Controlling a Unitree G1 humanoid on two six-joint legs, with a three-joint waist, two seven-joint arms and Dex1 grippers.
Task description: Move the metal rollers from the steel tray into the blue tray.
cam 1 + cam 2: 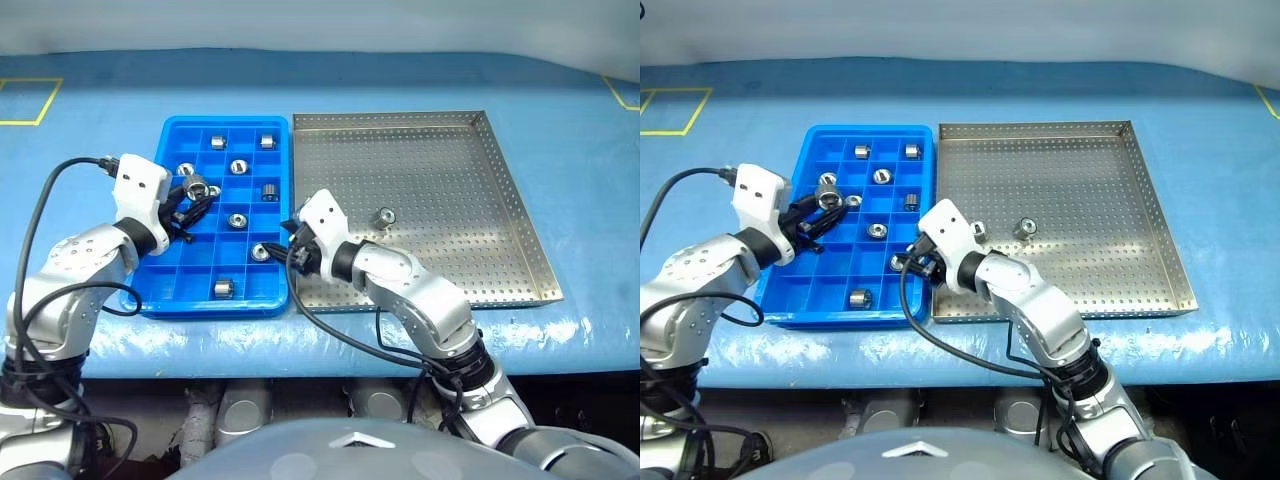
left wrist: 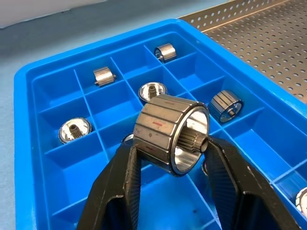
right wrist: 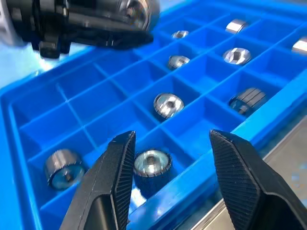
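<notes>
Roughly twelve metal rollers [image 1: 237, 221], one blue tray [image 1: 176, 300], one steel tray [image 1: 520, 190].

Looks like a lab or factory test cell, not a home. Workbench [image 1: 590, 170] is wrapped in blue plastic sheeting, wrinkled at the front edge. Yellow tape corner marks [image 1: 28, 100] sit on the bench at the far left and far right, like position markers. On the bench: blue tray [image 1: 150, 290] with a grid of small cells, and just beside it on the right a perforated steel tray [image 1: 520, 200]. Rollers [image 1: 384, 217] are machined metal parts, some splined inside. Plain pale wall behind the bench. Parts-sorting station setup.
</notes>
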